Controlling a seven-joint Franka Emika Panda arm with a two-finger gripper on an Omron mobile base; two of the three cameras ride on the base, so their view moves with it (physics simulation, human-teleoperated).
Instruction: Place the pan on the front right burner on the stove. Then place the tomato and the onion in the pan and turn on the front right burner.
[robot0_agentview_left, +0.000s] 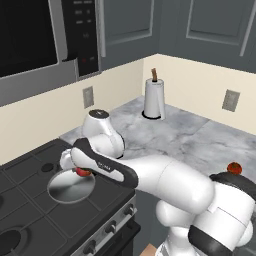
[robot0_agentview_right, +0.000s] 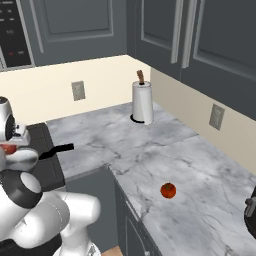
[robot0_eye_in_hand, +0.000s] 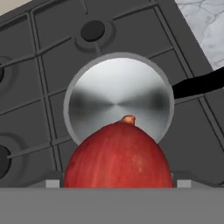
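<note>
With the round silver pan (robot0_eye_in_hand: 118, 98) seated on the black stove (robot0_agentview_left: 30, 215), our pincer (robot0_agentview_left: 82, 171) grasps the red onion (robot0_eye_in_hand: 118, 155) above it, while the tomato (robot0_agentview_right: 168, 190) waits on the marble worktop (robot0_agentview_right: 200, 165), burner unlit.

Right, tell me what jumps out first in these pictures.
The red onion held in the gripper, hanging just above the pan, grabs the eye first. The silver pan sits on the front right burner of the black stove. A lone tomato lies far off on the marble counter.
</note>
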